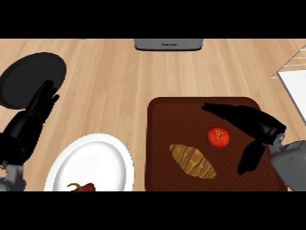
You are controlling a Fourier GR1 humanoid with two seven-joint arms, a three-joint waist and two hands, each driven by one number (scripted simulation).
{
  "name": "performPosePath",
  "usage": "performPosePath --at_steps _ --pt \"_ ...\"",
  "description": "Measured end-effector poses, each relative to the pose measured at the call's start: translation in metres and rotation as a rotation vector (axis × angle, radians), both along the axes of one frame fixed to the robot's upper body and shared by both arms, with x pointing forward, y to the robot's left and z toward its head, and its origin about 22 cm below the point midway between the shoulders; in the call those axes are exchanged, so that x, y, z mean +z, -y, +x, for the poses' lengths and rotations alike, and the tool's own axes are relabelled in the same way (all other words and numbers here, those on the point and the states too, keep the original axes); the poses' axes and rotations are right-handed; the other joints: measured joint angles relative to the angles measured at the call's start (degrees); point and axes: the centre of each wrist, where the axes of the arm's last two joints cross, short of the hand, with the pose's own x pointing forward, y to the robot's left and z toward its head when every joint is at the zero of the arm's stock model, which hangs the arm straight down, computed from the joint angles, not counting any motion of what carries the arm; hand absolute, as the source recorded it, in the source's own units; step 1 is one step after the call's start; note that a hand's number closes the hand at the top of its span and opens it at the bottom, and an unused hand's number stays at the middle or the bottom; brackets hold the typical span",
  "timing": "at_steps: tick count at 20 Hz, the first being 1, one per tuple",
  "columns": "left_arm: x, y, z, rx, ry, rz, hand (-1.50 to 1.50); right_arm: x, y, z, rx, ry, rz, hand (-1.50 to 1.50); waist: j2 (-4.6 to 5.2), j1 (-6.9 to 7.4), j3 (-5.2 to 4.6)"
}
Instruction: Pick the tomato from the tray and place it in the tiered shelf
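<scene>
Right hand [258, 130] hovers spread over the tray [165, 179], lower right of frame.
Its fingers and thumb flank, without grasping, the round tomato [218, 137], which has no clear long axis, beside a bread roll [192, 161].

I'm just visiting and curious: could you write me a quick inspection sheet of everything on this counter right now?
Surface: wooden counter.
Job's things: tomato lies on the brown tray; tiered shelf at the right edge, tomato not yet in it.
Clutter: bread on the tray; white plate with a red pepper; black pan; grey appliance at the far edge.
Hands: right hand open over the tray, beside the tomato; left hand open, resting at the left.
Cables: nothing seen.
Surroundings: nothing seen.
</scene>
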Motion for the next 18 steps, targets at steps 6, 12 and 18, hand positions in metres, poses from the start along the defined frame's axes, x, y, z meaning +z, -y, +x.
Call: performPosePath --at_steps 6,12,18 --pt "0.000 0.004 -0.002 -0.001 0.001 -0.003 0.00 -0.010 -0.009 -0.001 -0.005 0.016 -0.097 -1.50 0.01 0.05 0.01" --pt "-0.004 0.006 0.000 0.000 -0.001 -0.005 0.00 -0.017 -0.005 0.001 -0.038 0.045 -0.210 -1.50 0.02 0.00 0.00" --pt "0.004 0.000 0.003 0.002 0.005 -0.002 0.00 -0.023 -0.001 0.008 -0.051 0.011 -0.253 -1.50 0.04 0.04 0.01"
